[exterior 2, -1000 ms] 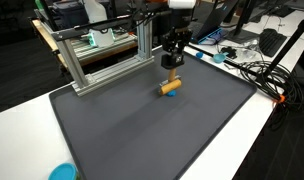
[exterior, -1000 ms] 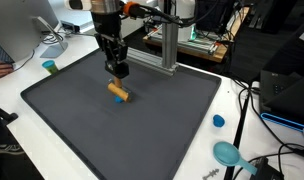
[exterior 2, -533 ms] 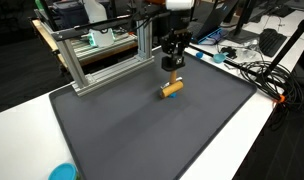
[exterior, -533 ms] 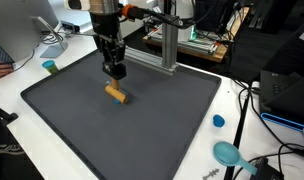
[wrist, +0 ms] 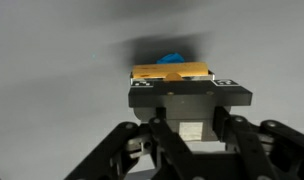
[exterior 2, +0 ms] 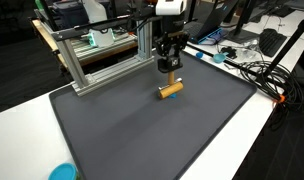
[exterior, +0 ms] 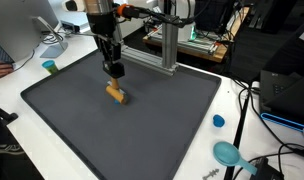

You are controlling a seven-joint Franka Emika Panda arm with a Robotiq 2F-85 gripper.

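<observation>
Closed on an object, the hand point(exterior: 117, 73) hangs above the dark mat point(exterior: 82, 130) that covers much of the white desk point(exterior: 32, 145). Just below it an orange cylinder is held clear of the mat; an exterior view point(exterior 2: 170, 89) shows it in the fingers.

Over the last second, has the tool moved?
Yes. In one exterior view the tool has sunk a little and shifted slightly, still holding the orange cylinder above the dark mat.
</observation>
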